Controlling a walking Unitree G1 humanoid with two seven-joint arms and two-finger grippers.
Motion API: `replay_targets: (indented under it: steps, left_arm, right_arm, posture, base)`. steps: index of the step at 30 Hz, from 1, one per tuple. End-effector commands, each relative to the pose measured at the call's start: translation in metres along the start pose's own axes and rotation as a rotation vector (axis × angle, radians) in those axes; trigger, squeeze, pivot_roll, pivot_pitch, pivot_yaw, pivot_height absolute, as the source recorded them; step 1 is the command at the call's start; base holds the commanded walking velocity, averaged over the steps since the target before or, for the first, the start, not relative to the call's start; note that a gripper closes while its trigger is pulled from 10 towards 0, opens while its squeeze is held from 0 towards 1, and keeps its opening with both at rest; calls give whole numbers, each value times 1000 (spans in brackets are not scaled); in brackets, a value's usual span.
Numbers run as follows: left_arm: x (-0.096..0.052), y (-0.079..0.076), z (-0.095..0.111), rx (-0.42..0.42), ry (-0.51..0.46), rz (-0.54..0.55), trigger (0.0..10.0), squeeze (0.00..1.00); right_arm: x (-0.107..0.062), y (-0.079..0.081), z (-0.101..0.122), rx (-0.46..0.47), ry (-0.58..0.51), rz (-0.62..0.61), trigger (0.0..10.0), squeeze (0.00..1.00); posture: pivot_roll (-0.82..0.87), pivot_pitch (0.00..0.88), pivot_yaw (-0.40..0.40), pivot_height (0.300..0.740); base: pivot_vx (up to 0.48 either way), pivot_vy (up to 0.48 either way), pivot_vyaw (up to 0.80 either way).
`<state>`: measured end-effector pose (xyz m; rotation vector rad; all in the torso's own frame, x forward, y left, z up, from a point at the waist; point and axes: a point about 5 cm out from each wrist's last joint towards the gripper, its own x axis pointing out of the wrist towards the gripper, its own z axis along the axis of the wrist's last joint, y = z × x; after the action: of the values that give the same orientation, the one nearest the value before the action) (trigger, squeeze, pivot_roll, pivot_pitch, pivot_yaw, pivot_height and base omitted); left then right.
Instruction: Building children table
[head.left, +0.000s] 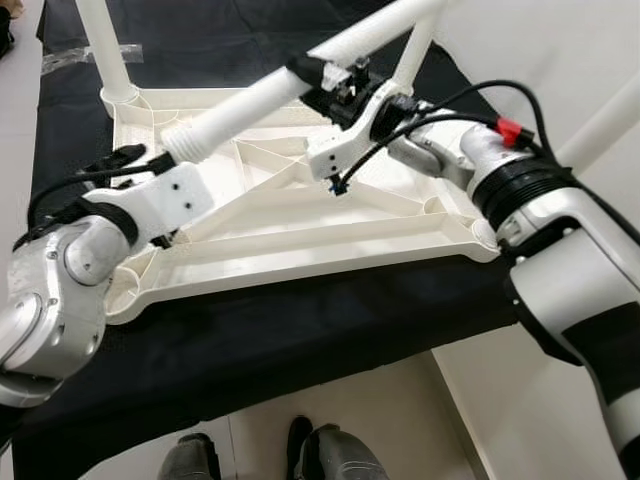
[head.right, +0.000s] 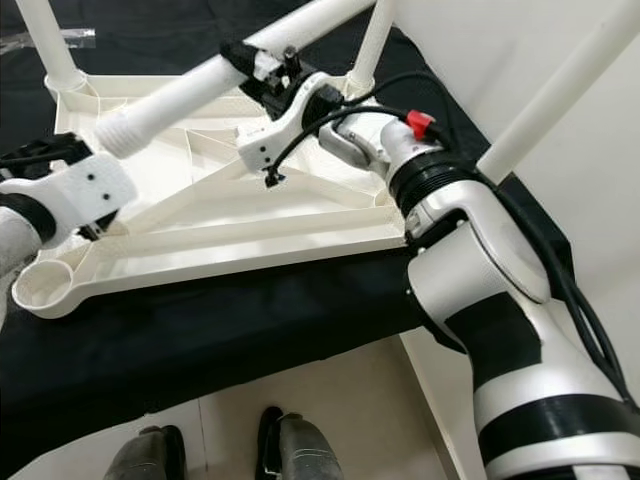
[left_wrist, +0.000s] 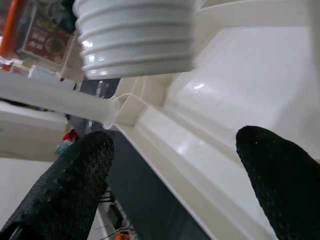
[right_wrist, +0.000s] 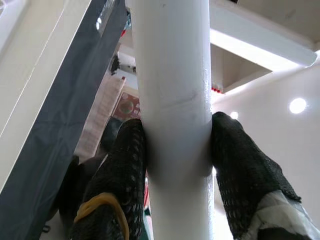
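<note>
The right gripper holds a white table leg — jaws clamped on it. The left gripper — jaws open — hovers over the upturned tabletop.

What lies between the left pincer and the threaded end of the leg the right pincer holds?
Nothing: in the left wrist view, open air separates the left pincer from the leg's threaded end, with the upturned tabletop behind.

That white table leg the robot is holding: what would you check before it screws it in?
1. Right gripper clamped on the table leg: ok.
2. Threaded end free of damage: ok.
3. Empty corner socket open: ok.
4. Threaded end lined up over that socket: not ok, it hangs above the tabletop's ribs.
5. Left gripper open, near the upturned tabletop: ok.
6. Legs already fitted, tight: cannot tell.
</note>
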<state>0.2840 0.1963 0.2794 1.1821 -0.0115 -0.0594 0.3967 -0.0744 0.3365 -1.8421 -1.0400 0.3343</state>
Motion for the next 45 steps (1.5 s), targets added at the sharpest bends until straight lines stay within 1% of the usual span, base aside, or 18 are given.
replay_targets:
  steps: [1, 4, 6, 8, 13, 16, 20, 25, 27, 31, 32, 34, 35, 36, 37, 38, 40, 45]
  left_arm:
    - [2, 5, 0, 37, -10, 39, 10000, 0]
    - [3, 8, 1, 43, -13, 60, 10000, 0]
    - [5, 18, 12, 45, -47, 122, 10000, 0]
    - [6, 20, 18, 44, -67, 131, 10000, 0]
    - [10, 9, 22, -20, -89, 75, 10000, 0]
    - [12, 5, 23, -36, -90, 43, 10000, 0]
    - [11, -2, 25, -25, -90, -23, 10000, 0]
    - [10, -3, 24, -9, -78, -31, 10000, 0]
    - [9, -1, 23, 1, -76, -15, 10000, 0]
    - [5, 19, 28, 46, -85, 97, 10000, 0]
    - [5, 19, 28, 46, -85, 97, 10000, 0]
    - [3, 33, 31, 60, -89, 173, 10000, 0]
    - [3, 33, 31, 60, -89, 173, 10000, 0]
    - [3, 40, 31, 64, -86, 206, 10000, 0]
    - [3, 40, 31, 64, -86, 206, 10000, 0]
    - [2, 45, 30, 68, -74, 218, 10000, 0]
    - [1, 49, 29, 45, -59, 201, 10000, 0]
    - [0, 48, 31, 45, -58, 179, 10000, 0]
  right_arm:
    - [1, -9, 0, -11, -25, -35, 0, 0]
    - [1, -9, 0, -6, -28, -37, 0, 0]
    - [1, -6, 3, 2, -40, -22, 0, 0]
    - [1, -3, 5, 5, -50, -13, 0, 0]
    - [4, -2, 11, 16, -75, -24, 0, 0]
    - [5, -3, 14, 25, -90, -27, 0, 0]
    - [7, -5, 15, 35, -93, -36, 0, 0]
    - [7, -6, 13, 38, -82, -37, 0, 0]
    - [8, -6, 13, 36, -78, -35, 0, 0]
    - [7, -2, 11, 27, -53, -10, 0, 0]
    - [7, -2, 11, 27, -53, -10, 0, 0]
    - [6, 3, 10, 22, -39, 15, 0, 0]
    - [6, 3, 10, 22, -39, 15, 0, 0]
    - [5, 5, 9, 20, -31, 27, 0, 0]
    - [5, 5, 9, 20, -31, 27, 0, 0]
    - [5, 8, 9, 18, -20, 40, 0, 0]
    - [3, 11, 7, 16, 5, 65, 0, 0]
    - [2, 14, 5, 11, 18, 80, 0, 0]
  posture:
    - [35, 144, -156, 740]
    - [35, 144, -156, 740]
    - [35, 144, -156, 740]
    - [35, 144, -156, 740]
    - [39, 143, -155, 740]
    - [38, 142, -153, 740]
    - [37, 143, -154, 740]
    - [37, 143, -154, 740]
    - [37, 143, -154, 740]
    - [37, 142, -156, 740]
    - [37, 142, -156, 740]
    - [39, 143, -159, 740]
    - [39, 143, -159, 740]
    - [39, 143, -159, 740]
    - [39, 143, -159, 740]
    - [44, 142, -160, 740]
    - [44, 141, -159, 740]
    - [45, 141, -159, 740]
  base:
    - [0, 0, 0]
    - [0, 0, 0]
    - [0, 0, 0]
    - [0, 0, 0]
    - [0, 0, 0]
    - [0, 0, 0]
    - [0, 0, 0]
    - [0, 0, 0]
    - [0, 0, 0]
    - [0, 0, 0]
    - [0, 0, 0]
    - [0, 0, 0]
    - [0, 0, 0]
    - [0, 0, 0]
    - [0, 0, 0]
    - [0, 0, 0]
    - [0, 0, 0]
    - [0, 0, 0]
